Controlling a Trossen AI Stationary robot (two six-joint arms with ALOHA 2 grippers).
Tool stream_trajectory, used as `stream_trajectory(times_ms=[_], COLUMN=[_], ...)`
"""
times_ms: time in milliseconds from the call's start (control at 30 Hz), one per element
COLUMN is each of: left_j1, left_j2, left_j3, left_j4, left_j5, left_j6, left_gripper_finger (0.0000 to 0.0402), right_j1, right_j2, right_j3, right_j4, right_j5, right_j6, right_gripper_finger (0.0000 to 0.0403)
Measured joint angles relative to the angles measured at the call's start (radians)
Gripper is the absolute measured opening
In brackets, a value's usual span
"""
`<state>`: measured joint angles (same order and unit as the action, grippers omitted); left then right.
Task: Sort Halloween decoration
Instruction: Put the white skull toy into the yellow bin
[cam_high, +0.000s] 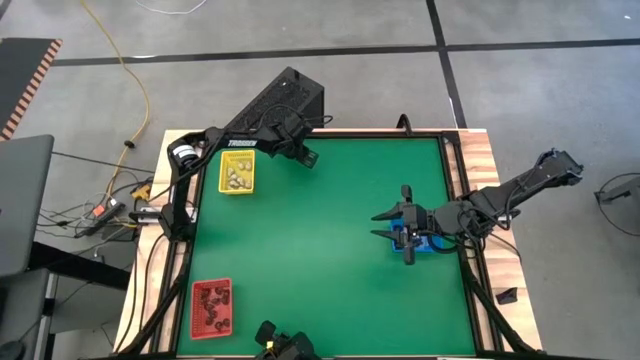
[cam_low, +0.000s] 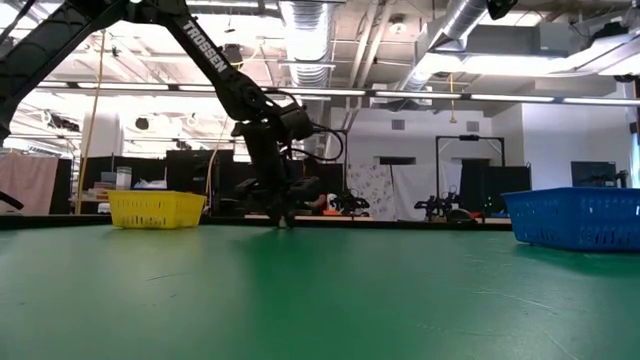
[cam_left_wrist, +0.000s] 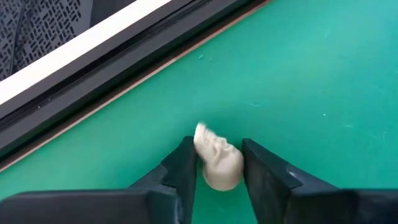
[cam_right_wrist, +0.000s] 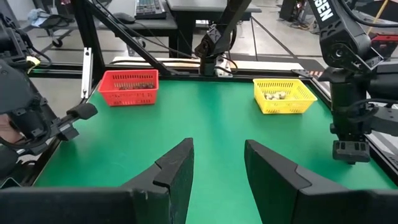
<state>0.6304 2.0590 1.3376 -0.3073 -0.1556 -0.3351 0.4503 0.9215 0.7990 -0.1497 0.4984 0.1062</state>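
Two dark, jointed robot arms, one lettered TROSSEN in white. Each gripper (cam_left_wrist: 214, 177) ends in two blunt black fingers (cam_right_wrist: 177, 168).

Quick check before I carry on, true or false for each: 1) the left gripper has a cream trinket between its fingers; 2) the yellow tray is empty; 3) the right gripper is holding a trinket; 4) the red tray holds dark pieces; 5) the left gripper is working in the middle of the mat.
1) True: the cream trinket sits between the fingers of the left gripper; whether they press on it is unclear.
2) False: the yellow tray holds whitish pieces.
3) False: the right gripper is open, nothing between its fingers.
4) True: the red tray holds dark pieces.
5) False: it is close to the mat's edge, beside the yellow tray.
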Motion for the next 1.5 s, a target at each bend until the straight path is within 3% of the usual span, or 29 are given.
stream_trajectory(times_ms=[167, 400, 567, 733, 1000, 1100, 1267, 1367, 1500], left_j1=[0.000, -0.005, -0.021, -0.049, -0.056, -0.044, -0.025, -0.025, -0.025], left_j2=[0.000, -0.028, -0.158, -0.326, -0.538, -0.620, -0.727, -0.766, -0.773], left_j3=[0.000, 0.007, 0.006, -0.001, -0.058, -0.202, -0.456, -0.525, -0.529], left_j4=[-0.030, -0.090, -0.233, -0.489, -0.760, -0.742, -0.569, -0.473, -0.462], left_j5=[-0.007, -0.024, -0.036, -0.142, -0.214, -0.211, -0.154, -0.165, -0.197], left_j6=[0.011, 0.099, 0.193, 0.234, 0.144, 0.101, 0.078, 0.090, 0.122], left_gripper_finger=[0.0079, 0.0079, 0.0076, 0.0079, 0.0081, 0.0081, 0.0083, 0.0095, 0.0137], right_j1=[0.000, 0.000, -0.001, -0.003, -0.023, -0.018, -0.022, -0.035, -0.057], right_j2=[0.000, 0.000, 0.000, 0.000, 0.009, 0.025, 0.068, 0.082, 0.079], right_j3=[0.000, 0.000, 0.000, 0.000, 0.000, 0.000, -0.001, -0.001, -0.001], right_j4=[0.000, 0.000, 0.000, 0.000, -0.006, -0.013, -0.018, -0.015, -0.014], right_j5=[0.000, 0.000, 0.000, 0.000, 0.000, -0.002, -0.002, -0.003, -0.003], right_j6=[0.001, 0.002, 0.001, -0.002, -0.001, -0.001, -0.010, -0.032, -0.012], right_gripper_finger=[0.0173, 0.0173, 0.0173, 0.0173, 0.0173, 0.0173, 0.0173, 0.0173, 0.0173])
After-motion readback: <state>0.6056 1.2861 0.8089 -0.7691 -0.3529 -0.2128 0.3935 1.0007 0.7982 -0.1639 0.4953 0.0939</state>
